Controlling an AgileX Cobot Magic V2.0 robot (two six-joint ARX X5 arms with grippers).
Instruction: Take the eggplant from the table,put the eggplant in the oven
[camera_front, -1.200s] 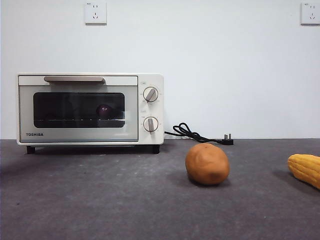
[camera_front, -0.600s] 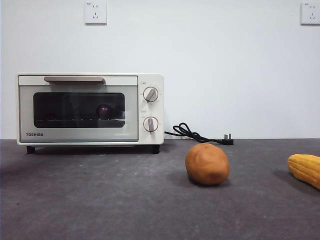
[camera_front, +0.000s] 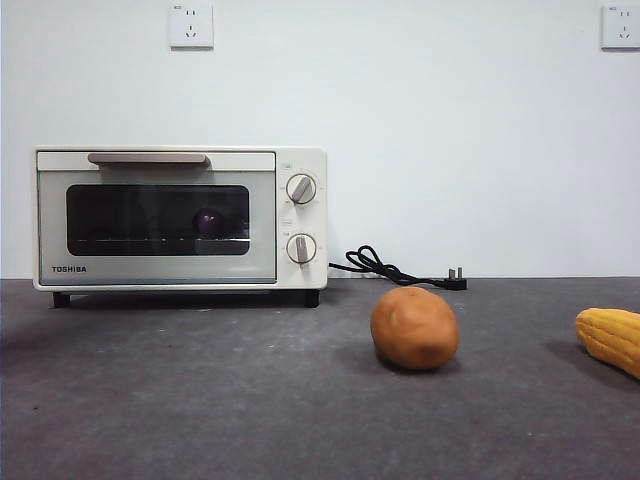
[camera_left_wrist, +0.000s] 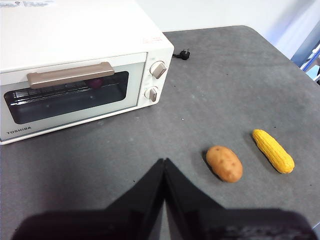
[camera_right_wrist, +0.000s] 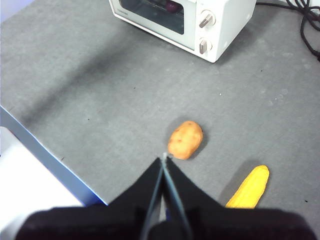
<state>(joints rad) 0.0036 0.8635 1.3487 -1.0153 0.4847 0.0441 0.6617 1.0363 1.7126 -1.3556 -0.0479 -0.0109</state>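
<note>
The eggplant (camera_front: 208, 222) lies inside the cream-white oven (camera_front: 180, 218), its purple end dimly visible through the glass of the closed door. It also shows behind the window in the left wrist view, eggplant (camera_left_wrist: 96, 82), and in the right wrist view, eggplant (camera_right_wrist: 173, 6). My left gripper (camera_left_wrist: 164, 161) is shut and empty, held high above the table (camera_front: 250, 400) in front of the oven (camera_left_wrist: 80, 65). Over the table's near side my right gripper (camera_right_wrist: 164, 157) is shut with nothing in it. Neither arm appears in the front view.
A brown potato (camera_front: 414, 327) rests right of the oven, and a yellow corn cob (camera_front: 610, 339) lies at the right edge. The oven's black cord and plug (camera_front: 400, 268) trail along the wall. The table's edge (camera_right_wrist: 45, 150) runs near the right gripper.
</note>
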